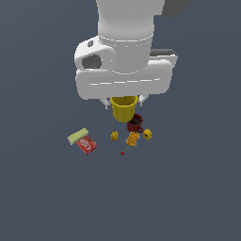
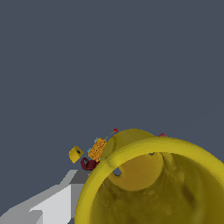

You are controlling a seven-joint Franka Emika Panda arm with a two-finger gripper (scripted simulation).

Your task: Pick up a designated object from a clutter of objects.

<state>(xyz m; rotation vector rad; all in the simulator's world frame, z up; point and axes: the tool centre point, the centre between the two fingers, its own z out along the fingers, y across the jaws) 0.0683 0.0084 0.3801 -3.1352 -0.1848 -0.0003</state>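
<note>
1. The yellow cup (image 1: 124, 109) is held upright just under the white gripper (image 1: 124, 100), above the other items; in the wrist view its thick rim (image 2: 144, 151) fills the foreground.
2. The fingers are clamped on the cup's rim.
3. The dark red mug (image 1: 135, 124) is seen just below the cup.
4. Two small yellow cubes (image 1: 114, 136) (image 1: 148, 134) flank a yellow-orange patterned piece (image 1: 132, 138).
5. A red box (image 1: 87, 144) and a pale green block (image 1: 78, 136) lie touching, toward the exterior view's left.

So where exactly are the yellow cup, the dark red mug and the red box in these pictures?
yellow cup (image 1: 124, 112): exterior view, on its outer side wall.
dark red mug (image 1: 135, 124): exterior view, on its body, by the cup's lower right.
red box (image 1: 87, 144): exterior view, on its printed top face.
</note>
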